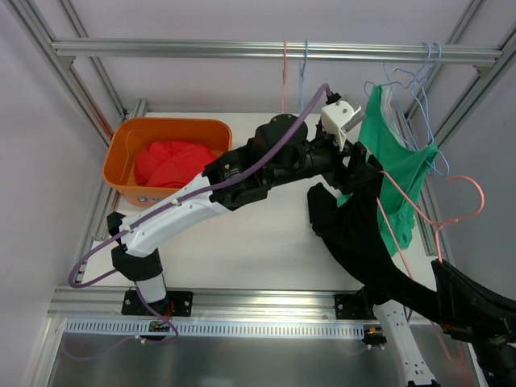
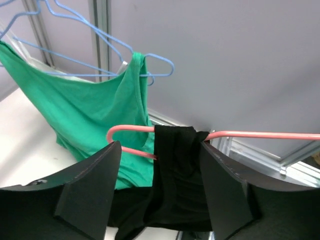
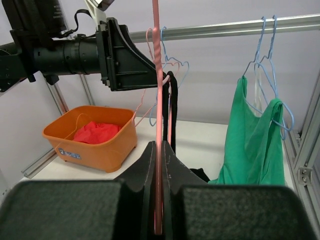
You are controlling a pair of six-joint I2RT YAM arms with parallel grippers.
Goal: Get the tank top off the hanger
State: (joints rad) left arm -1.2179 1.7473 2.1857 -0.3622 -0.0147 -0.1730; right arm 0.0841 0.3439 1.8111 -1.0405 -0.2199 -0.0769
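Observation:
A black tank top [image 1: 363, 234] hangs by its strap [image 2: 172, 165] from a pink hanger [image 1: 419, 214]; the rest of it droops toward the table. My left gripper [image 2: 160, 145] is open, one finger on each side of the strap just below the hanger bar [image 2: 260, 135]. The right-hand finger [image 2: 220, 185] is against the cloth and the other stands apart from it. My right gripper [image 3: 159, 147] is shut on the pink hanger's wire [image 3: 156, 75], holding it up. From the right wrist, the strap [image 3: 173, 110] shows behind the wire.
A green tank top [image 1: 395, 161] hangs on blue hangers [image 2: 100, 30] from the metal rail [image 1: 242, 50] at the back right. An orange bin [image 1: 121, 153] holding a red garment [image 1: 173, 161] stands at the back left. Frame posts line both sides.

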